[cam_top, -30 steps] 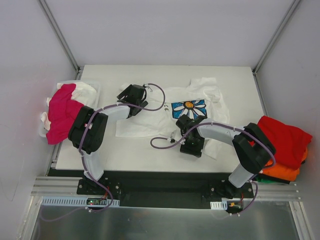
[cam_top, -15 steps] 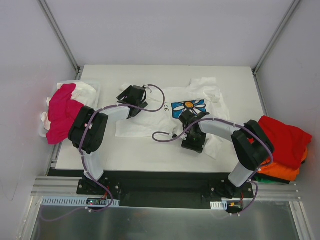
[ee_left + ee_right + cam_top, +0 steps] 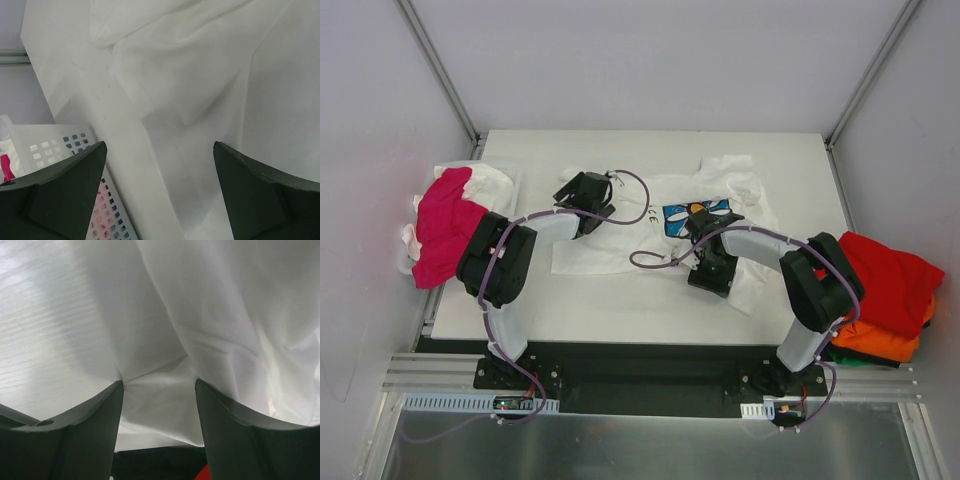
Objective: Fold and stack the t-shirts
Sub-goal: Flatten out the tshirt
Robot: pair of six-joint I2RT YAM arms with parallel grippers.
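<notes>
A matte white rectangular tabletop (image 3: 520, 300) fills the middle of the top view. The white soft cotton t-shirt with a blue daisy print (image 3: 745, 185) lies on it at centre, rumpled rather than flat. Its long axis runs left to right across the frame, rising slightly to the right, with a smoother, squarer part at lower left and bunched folds at upper right. Which end the collar points to cannot be told. At the right edge of the frame a folded red cloth t-shirt (image 3: 885, 275) sits on an orange one (image 3: 880, 345), both as thick, soft-cornered slabs. At the left edge a limp magenta-pink t-shirt (image 3: 440, 235) drapes over a white plastic lattice basket (image 3: 510, 178) with more white cloth heaped behind it. The left gripper (image 3: 160, 150) hangs over the shirt's left part, with its dark wedge-shaped fingers spread wide and nothing between them but cloth and bare table below. The right gripper (image 3: 159, 385) is low over creased white fabric near the print, its fingers parted and no cloth pinched.
</notes>
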